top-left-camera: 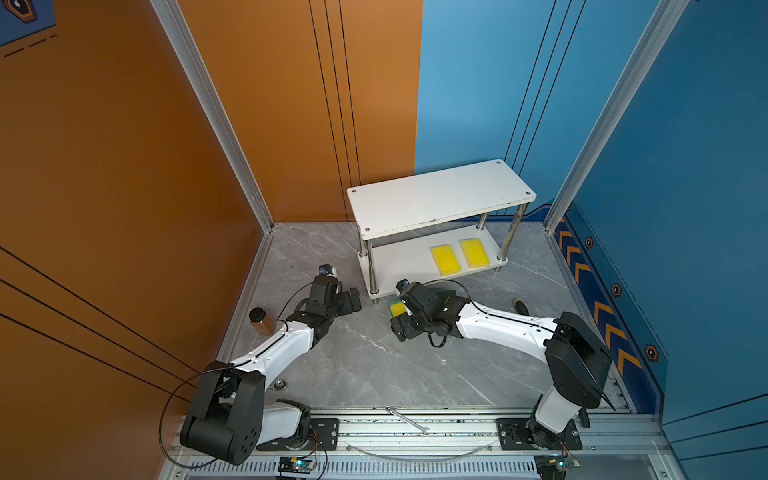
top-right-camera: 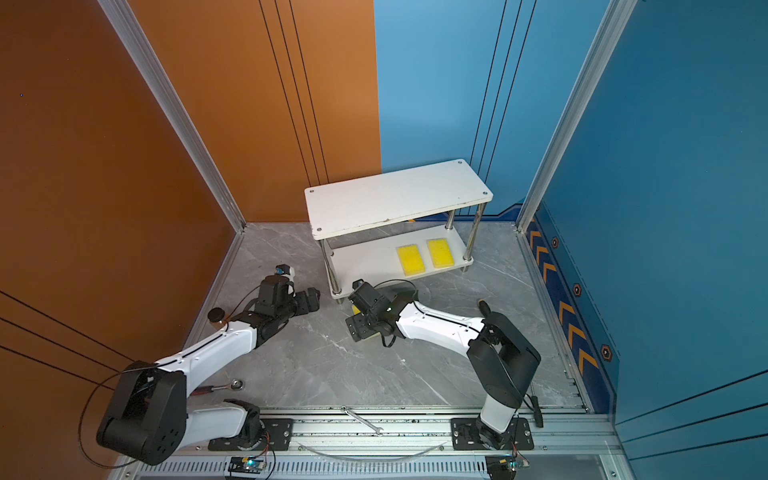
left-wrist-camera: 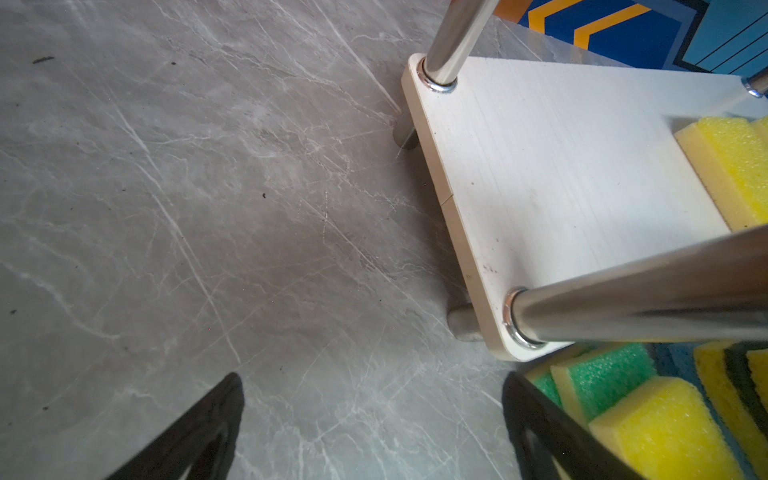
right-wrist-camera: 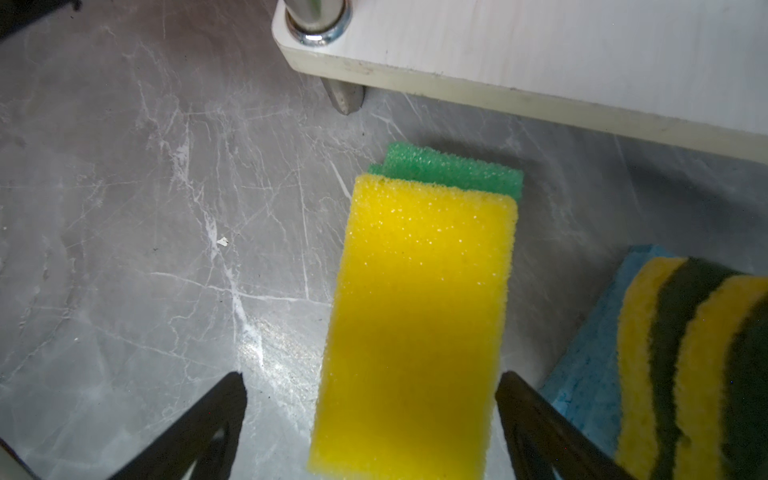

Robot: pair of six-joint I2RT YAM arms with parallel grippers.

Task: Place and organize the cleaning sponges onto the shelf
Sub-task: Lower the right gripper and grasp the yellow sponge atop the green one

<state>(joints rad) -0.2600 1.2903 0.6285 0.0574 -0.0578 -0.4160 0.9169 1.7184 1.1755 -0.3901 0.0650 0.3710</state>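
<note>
right gripper (right-wrist-camera: pixel 370 376) was open, jaws straddling yellow sponge (right-wrist-camera: pixel 419 316), not clamped. sponge lay atop green sponge (right-wrist-camera: pixel 453 170) just beside shelf (right-wrist-camera: pixel 540 54), long axis running straight out from the fingers. left gripper (left-wrist-camera: pixel 372 376) was open, empty, farther off.

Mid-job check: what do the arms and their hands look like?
The left arm and right arm match: white link shells, bulky black joint housings, a thin black cable along each white link. The left hand and right hand are black blocks, with tapered black fingers.
</note>
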